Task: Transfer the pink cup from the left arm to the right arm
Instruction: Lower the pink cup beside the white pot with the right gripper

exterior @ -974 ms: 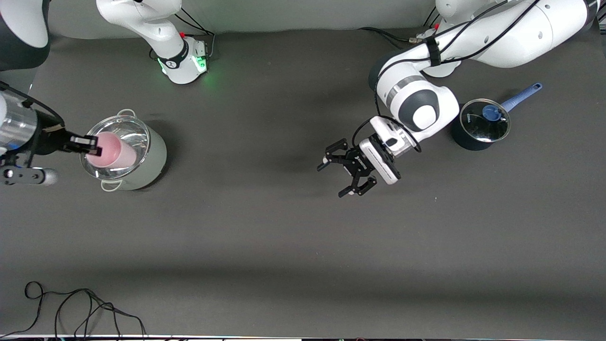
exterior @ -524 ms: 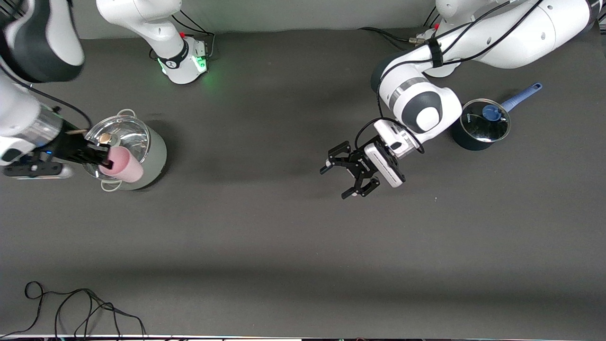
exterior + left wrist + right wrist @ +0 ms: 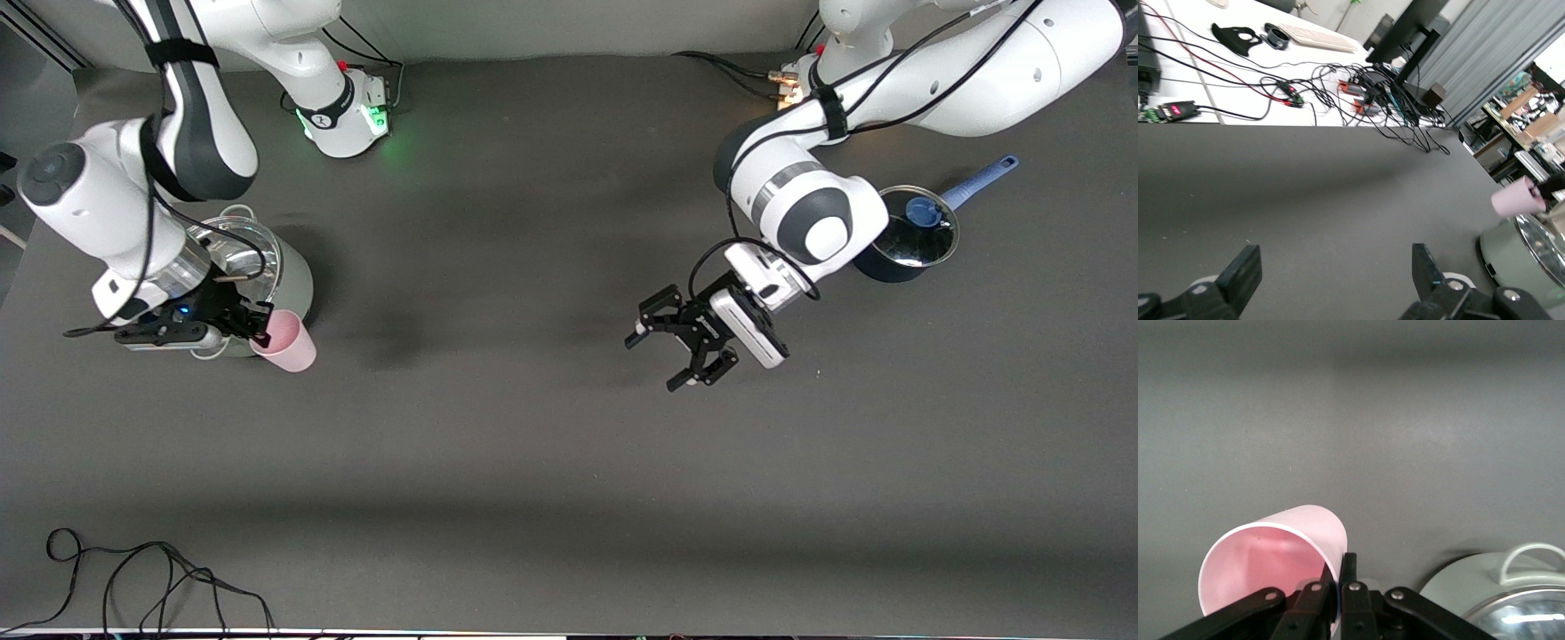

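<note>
So, starting with the table (image 3: 551, 462): it is a wide dark mat, and most of it lies bare between the two arms, which I judge is the room kept for passing things across. At the right arm's end stands the pale green pot (image 3: 286, 283) with its glass lid; at the left arm's end sits the dark blue saucepan (image 3: 896, 251), lid on, handle pointing away from the middle. Both look like bystanders to this job.

My right gripper (image 3: 258, 327) hangs just beside the green pot, on the side nearer the front camera. It is clenched on the rim wall of the pink cup (image 3: 286, 347), one finger inside and one outside. The pinch leaves the cup tipped on its side with its mouth toward the wrist camera.

My left gripper (image 3: 683, 351) is over the bare middle of the table, jaws spread wide and holding nothing. I judge the handover done, since the cup sits with the right arm and the left arm is drawing away.
</note>
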Robot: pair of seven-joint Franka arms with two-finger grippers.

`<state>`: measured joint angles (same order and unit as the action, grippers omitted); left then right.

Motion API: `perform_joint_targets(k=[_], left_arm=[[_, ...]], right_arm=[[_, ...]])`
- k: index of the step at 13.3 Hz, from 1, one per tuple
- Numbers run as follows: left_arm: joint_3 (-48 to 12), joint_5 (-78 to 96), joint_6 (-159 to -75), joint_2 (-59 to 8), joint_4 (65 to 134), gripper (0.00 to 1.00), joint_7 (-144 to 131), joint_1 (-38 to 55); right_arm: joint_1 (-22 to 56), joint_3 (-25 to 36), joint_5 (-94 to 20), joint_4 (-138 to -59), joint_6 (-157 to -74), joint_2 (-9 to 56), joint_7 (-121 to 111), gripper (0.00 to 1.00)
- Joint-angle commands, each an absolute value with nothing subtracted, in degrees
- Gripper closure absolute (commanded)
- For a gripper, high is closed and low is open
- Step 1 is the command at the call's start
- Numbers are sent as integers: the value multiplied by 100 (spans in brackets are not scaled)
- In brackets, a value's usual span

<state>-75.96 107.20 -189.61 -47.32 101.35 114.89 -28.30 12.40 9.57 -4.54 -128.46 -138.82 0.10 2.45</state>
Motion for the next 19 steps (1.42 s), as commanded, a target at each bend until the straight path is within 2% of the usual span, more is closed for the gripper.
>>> perform_joint_targets(k=[1,7,10,15,17,18,19], left_arm=[[-7594,9620,-18949,-4676,10125,0,9728,-2804],[-7463,7632,-18879,-4553,10266,0,6554,-2909],[-7165,6805,-18354,-4124,10301,0,4665,-2971],[-5628,5952,-15589,-2403,10704,0,2245,-2971],[-4872,5312,-14140,-1857,10732,0,1533,-2953],[-4591,4813,-13567,-1628,10731,0,1268,-2962],[-4309,4312,-13170,-1452,10723,0,1187,-2962]], right_arm=[[1283,984,-650,-12841,-14080,359,158,100],[1283,958,-668,-12832,-14027,1088,176,100],[1292,923,-1166,-12797,-14141,1397,167,100],[1450,914,-1257,-12577,-14343,1871,167,100],[1459,914,-1257,-12516,-14388,1968,167,100],[1459,914,-1257,-12507,-14379,1986,167,97],[1459,914,-1257,-12489,-14379,1986,167,70]])
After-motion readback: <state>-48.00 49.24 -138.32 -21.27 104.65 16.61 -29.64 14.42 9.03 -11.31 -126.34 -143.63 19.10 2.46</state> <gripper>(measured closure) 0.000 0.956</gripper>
